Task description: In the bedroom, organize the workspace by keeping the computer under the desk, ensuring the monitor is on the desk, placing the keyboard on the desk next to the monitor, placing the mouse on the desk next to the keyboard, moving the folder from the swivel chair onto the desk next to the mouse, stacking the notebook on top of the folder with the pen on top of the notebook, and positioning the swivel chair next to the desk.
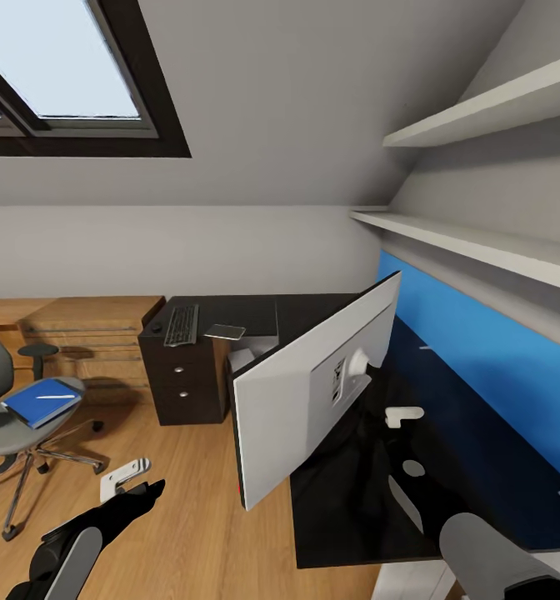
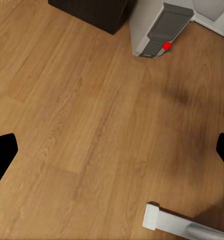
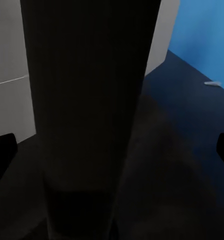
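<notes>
Monitor: wide flat screen with a pale grey back and black edge, standing tilted on the glossy black bench, its back toward the head camera; it is on the bench as the task asks.
Right jaws: spread, black tips at both edges of the right wrist view, with a dark upright surface close between and ahead of them; what that surface is I cannot tell. The right arm reaches over the bench near the monitor's foot.
Left jaws: spread and empty, hanging over the oak plank floor.
Step in hand, as I judge it: squaring the monitor on the bench; push low and slowly so the tilted screen does not tip off the near edge.
Computer: light grey-white tower with a red light, on the floor ahead of the left jaws, beside the dark brown drawer unit.
Keyboard: flat dark grey keyboard on the far bench end, with a small thin grey notebook just beside it.
Chair: grey swivel chair, well apart from both jaws, carrying the bright blue folder with a white pen on top.
In the way: the monitor blocks much of the bench from view; a white floor piece lies near the left jaws.
</notes>
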Controlling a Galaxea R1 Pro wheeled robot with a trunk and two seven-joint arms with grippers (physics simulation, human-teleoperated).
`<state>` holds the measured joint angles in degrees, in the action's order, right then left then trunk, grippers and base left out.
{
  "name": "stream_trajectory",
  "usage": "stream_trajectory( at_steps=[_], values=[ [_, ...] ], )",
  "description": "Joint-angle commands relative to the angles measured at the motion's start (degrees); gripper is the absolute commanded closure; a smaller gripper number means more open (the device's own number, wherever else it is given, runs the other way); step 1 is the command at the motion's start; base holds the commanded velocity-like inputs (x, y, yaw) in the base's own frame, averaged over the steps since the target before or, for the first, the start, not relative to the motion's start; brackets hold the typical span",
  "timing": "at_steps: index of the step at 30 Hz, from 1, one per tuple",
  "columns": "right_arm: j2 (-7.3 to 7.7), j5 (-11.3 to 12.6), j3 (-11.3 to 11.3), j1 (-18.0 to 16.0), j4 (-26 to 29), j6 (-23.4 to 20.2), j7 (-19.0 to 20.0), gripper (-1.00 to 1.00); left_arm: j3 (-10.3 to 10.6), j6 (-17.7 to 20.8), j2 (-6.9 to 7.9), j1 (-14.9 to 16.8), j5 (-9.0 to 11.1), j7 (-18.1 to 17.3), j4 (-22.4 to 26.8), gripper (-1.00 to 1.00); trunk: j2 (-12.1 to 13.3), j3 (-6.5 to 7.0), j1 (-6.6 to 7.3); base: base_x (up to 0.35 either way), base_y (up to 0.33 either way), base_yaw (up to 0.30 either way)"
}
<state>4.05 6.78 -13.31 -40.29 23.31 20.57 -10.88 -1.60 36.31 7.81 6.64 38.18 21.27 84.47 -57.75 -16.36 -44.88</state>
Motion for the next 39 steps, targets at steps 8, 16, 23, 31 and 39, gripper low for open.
stream_trajectory(
  at_steps=[8,16,23,31,39],
  values=[
    [0.08,0.6,-0.5,-0.1,0.0,0.2,-0.3,-1.0,0.0,0.2,0.01,0.0,0.6,0.4,0.1,-1.0,-0.1,-0.08,-0.01,0.065,0.0,0.0],
    [0.08,0.6,-0.5,-0.1,0.0,0.2,-0.3,1.0,0.0,0.2,0.01,0.0,0.6,0.5,0.1,-1.0,-0.1,-0.08,-0.01,0.062,0.0,0.0],
    [0.28,0.6,-0.5,-0.1,0.0,0.2,-0.3,1.0,0.0,0.3,0.01,0.0,0.7,0.5,0.0,-1.0,-0.1,-0.08,-0.01,0.001,0.0,0.0],
    [0.51,0.6,-0.5,-0.1,0.0,0.2,-0.2,1.0,-0.1,0.3,0.04,0.0,0.7,0.5,0.0,-1.0,-0.1,-0.08,-0.01,0.0,0.0,0.0],
    [0.53,0.6,-0.6,-0.1,0.1,0.2,-0.2,1.0,-0.1,0.3,0.09,0.0,0.6,0.5,0.0,-1.0,-0.1,-0.08,-0.01,0.0,0.0,0.0]
  ],
)
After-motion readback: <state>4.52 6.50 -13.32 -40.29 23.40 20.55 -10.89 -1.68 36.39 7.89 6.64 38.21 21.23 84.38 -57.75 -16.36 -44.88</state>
